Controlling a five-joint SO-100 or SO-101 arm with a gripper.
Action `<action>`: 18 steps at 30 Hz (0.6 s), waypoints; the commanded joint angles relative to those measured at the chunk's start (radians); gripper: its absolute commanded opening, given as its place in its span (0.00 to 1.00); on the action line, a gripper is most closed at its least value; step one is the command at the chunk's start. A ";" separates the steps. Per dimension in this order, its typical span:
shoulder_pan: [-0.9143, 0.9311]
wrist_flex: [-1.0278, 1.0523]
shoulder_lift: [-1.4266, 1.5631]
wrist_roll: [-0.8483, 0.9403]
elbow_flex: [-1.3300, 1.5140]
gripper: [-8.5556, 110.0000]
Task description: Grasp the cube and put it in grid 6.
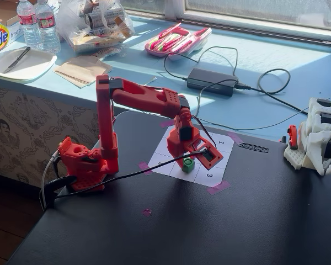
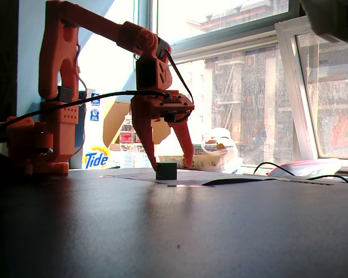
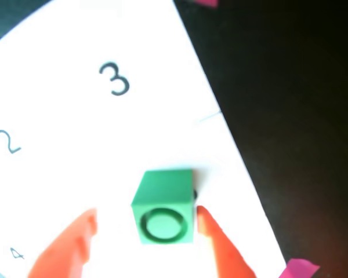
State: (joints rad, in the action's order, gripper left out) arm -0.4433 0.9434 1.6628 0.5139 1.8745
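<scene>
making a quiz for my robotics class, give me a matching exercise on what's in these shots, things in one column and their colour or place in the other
Things:
1. cube
2. gripper
3. power adapter
4. plate

Descriptions:
A. black, on the blue windowsill
B. green, resting on the numbered sheet
C. white, with a knife lying on it
D. red, open, one finger on each side of the cube

Pairs: 1-B, 2-D, 3-A, 4-C

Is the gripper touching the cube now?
Cannot tell. In the wrist view the gripper straddles the cube: white paper shows at the left finger, but the right finger sits against the cube's edge with no plain gap.
</scene>
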 commanded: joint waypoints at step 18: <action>0.258 0.149 0.611 -0.014 0.100 0.33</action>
State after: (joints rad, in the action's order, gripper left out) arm -0.2792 1.0891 2.1322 0.5139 1.9436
